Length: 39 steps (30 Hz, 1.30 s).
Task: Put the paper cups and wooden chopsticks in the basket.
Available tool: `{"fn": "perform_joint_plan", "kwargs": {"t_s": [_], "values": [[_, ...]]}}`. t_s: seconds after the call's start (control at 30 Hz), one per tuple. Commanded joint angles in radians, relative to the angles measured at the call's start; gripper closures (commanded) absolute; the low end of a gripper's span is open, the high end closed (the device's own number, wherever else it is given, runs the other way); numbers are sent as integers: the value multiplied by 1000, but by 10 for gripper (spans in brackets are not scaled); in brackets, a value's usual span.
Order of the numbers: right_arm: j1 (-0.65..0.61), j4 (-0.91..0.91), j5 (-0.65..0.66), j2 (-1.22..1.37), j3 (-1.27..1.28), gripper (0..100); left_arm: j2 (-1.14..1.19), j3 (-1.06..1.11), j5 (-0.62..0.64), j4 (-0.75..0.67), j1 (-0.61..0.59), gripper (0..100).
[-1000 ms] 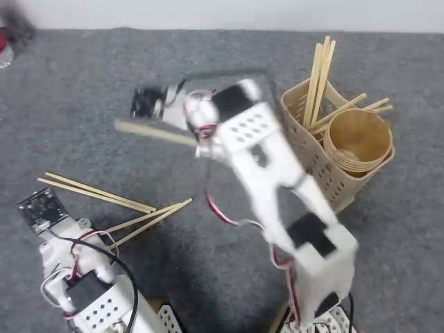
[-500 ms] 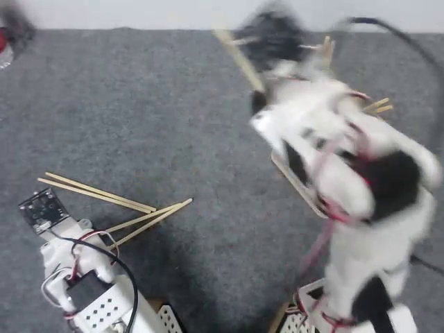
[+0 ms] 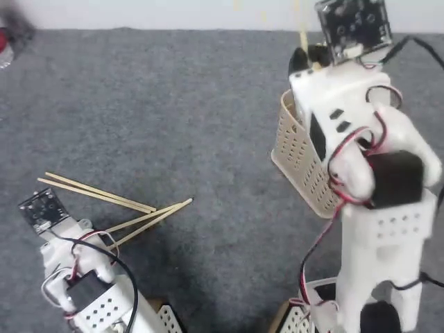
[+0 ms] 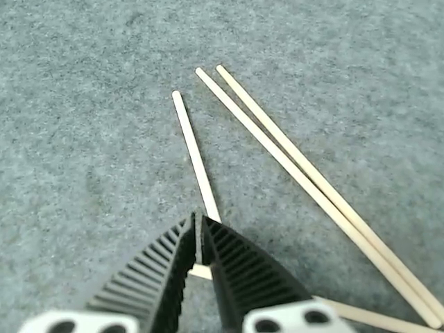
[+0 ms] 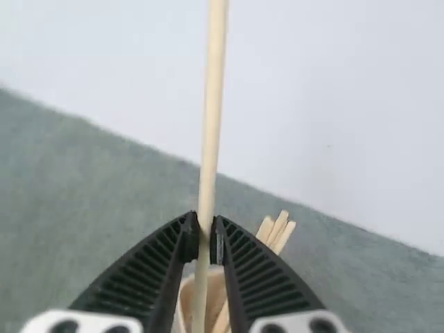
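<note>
My right gripper (image 5: 201, 239) is shut on a wooden chopstick (image 5: 214, 104) that stands upright. In the high view that chopstick (image 3: 302, 33) pokes up over the beige basket (image 3: 295, 149), with the right arm raised above it. Below the gripper, more chopsticks (image 5: 275, 232) lean inside the basket. My left gripper (image 4: 200, 225) is shut and holds nothing, low over the grey carpet at the front left. One chopstick (image 4: 196, 156) runs out from under its tips, and a pair (image 4: 298, 177) lies beside it. The high view shows four loose chopsticks (image 3: 97, 193) on the carpet.
The right arm (image 3: 374, 180) covers most of the basket from above. A white wall (image 3: 173, 12) borders the carpet's far edge. A red and white object (image 3: 5, 43) sits at the far left corner. Open carpet (image 3: 173, 111) spans the middle.
The right arm swung from the middle of the carpet over to the basket and turned its chopstick from lying flat to upright. The left arm has not moved.
</note>
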Motion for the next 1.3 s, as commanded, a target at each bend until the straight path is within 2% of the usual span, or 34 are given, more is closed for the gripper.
{"fn": "perform_joint_plan", "kwargs": {"t_s": [0.0,0.17,0.43,0.5,0.63,0.93,1.0,1.13,1.27], "values": [[44,-254,-58,-91,239,991,-9,-7,8,-15,2,987],[110,-538,-61,-202,546,991,-9,-7,9,-20,3,987],[117,-684,-61,-234,736,987,-9,-5,9,-15,68,987],[117,-680,-61,-234,738,946,-9,-5,8,-20,66,987],[117,-670,-58,-245,740,772,-9,-5,8,-21,66,987],[105,-573,-55,-246,684,850,-9,-5,8,-21,44,987],[56,-484,-46,-246,632,850,-9,-8,12,-40,-11,987],[-82,-311,84,-237,512,850,-9,-7,15,-107,-112,987],[-94,-282,107,-226,404,853,-9,-7,15,-115,-135,987]]}}
